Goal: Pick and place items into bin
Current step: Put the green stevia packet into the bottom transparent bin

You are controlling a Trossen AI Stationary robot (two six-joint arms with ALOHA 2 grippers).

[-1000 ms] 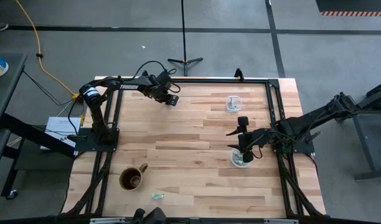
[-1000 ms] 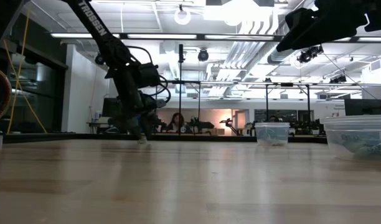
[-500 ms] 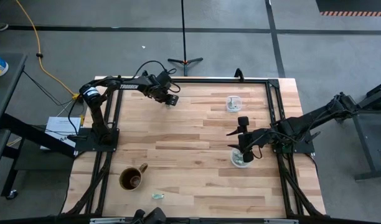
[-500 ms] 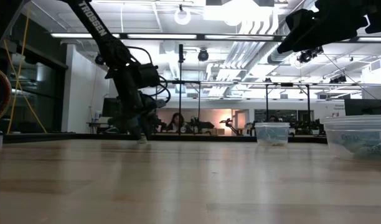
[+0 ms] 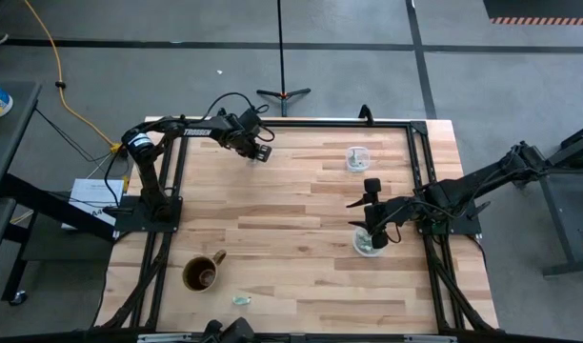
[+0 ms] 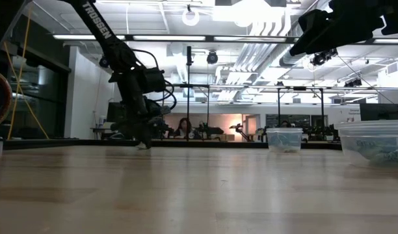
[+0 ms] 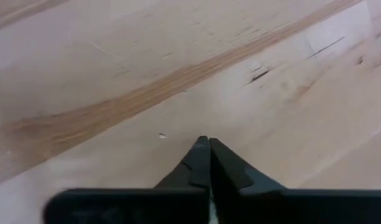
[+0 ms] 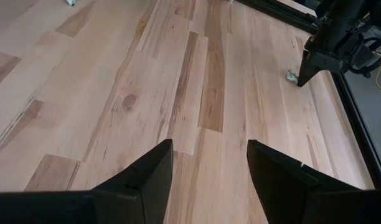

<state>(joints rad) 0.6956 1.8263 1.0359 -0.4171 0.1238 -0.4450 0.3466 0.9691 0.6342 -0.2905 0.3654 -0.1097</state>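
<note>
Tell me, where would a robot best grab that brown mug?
Probably by the rim of the brown round mug, coming straight down: it stands upright with its mouth open upward. Its handle juts toward the table's middle, so pinch the wall on another side.

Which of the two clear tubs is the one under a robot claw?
The clear tub nearer the table's right edge, under the right gripper. The other tub stands alone toward the far edge.

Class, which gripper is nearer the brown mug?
Left. The left gripper is up-table from the brown mug, at the far edge; the right gripper is farther, across the table.
</note>
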